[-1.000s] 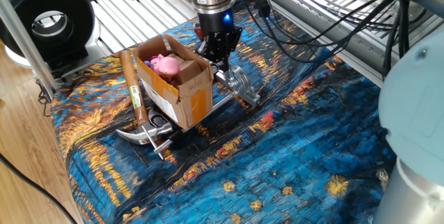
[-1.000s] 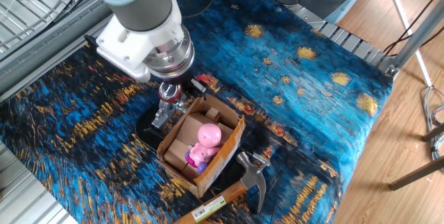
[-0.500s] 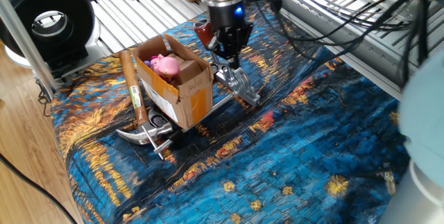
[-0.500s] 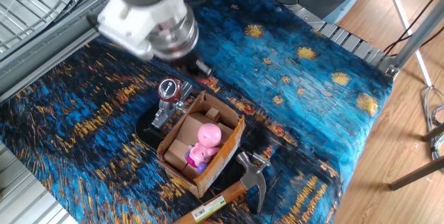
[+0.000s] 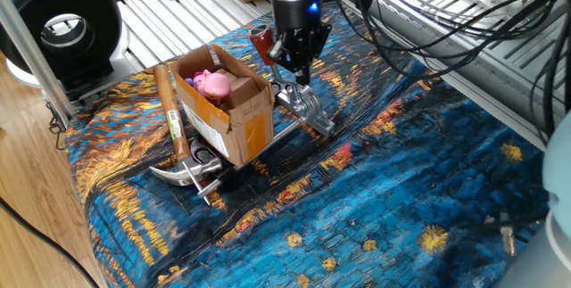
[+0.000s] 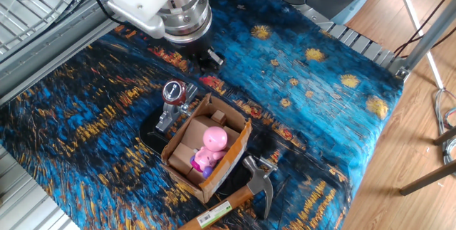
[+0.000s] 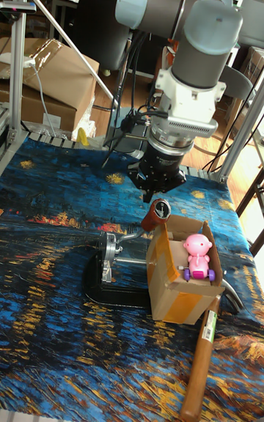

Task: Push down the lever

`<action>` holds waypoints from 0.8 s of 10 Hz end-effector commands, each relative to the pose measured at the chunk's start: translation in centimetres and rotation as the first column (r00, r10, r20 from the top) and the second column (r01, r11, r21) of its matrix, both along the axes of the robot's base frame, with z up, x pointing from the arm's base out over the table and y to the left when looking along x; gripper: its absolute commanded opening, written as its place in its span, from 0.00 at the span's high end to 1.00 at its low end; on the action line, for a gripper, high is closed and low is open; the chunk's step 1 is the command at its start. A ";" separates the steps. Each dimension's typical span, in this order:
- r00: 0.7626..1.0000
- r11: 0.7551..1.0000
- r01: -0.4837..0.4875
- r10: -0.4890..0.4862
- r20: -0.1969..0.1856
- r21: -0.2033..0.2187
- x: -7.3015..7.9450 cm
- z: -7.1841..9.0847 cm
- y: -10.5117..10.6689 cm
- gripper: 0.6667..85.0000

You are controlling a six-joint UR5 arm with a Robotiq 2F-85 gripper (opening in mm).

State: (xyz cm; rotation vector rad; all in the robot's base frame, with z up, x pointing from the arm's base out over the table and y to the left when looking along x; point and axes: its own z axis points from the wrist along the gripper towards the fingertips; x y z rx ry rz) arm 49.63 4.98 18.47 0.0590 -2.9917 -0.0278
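The lever (image 5: 260, 42) is a short silver arm with a dark red round knob, rising from a chrome fixture (image 5: 309, 111) beside the cardboard box. The knob (image 6: 173, 91) also shows in the other fixed view and in the tall view (image 7: 158, 212). My gripper (image 5: 299, 67) hangs just to the right of the knob, above the fixture, with its dark fingers together and nothing between them. In the other fixed view the gripper (image 6: 207, 58) is above the cloth, apart from the knob. In the tall view the gripper (image 7: 155, 186) hovers just above the knob.
An open cardboard box (image 5: 227, 105) holding a pink toy (image 6: 212, 144) stands against the fixture. A wooden-handled claw hammer (image 5: 176, 132) lies beside the box. A blue and orange patterned cloth (image 5: 375, 199) covers the table. Cables hang behind the arm.
The gripper has lifted off the knob and moved away from the box to the right. The knob, covered before, now shows. Box and hammer have not moved.
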 end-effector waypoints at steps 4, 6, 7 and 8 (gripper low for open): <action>0.954 0.996 -0.051 0.027 0.299 0.072 7.8 0.6 2.2 0.99; 0.927 0.996 -0.093 0.081 0.367 0.015 9.6 0.9 1.1 0.99; 0.931 0.993 -0.087 0.108 0.348 -0.075 9.1 0.8 -0.9 0.98; 0.942 0.996 -0.067 0.082 0.325 -0.058 7.6 0.9 -0.4 0.95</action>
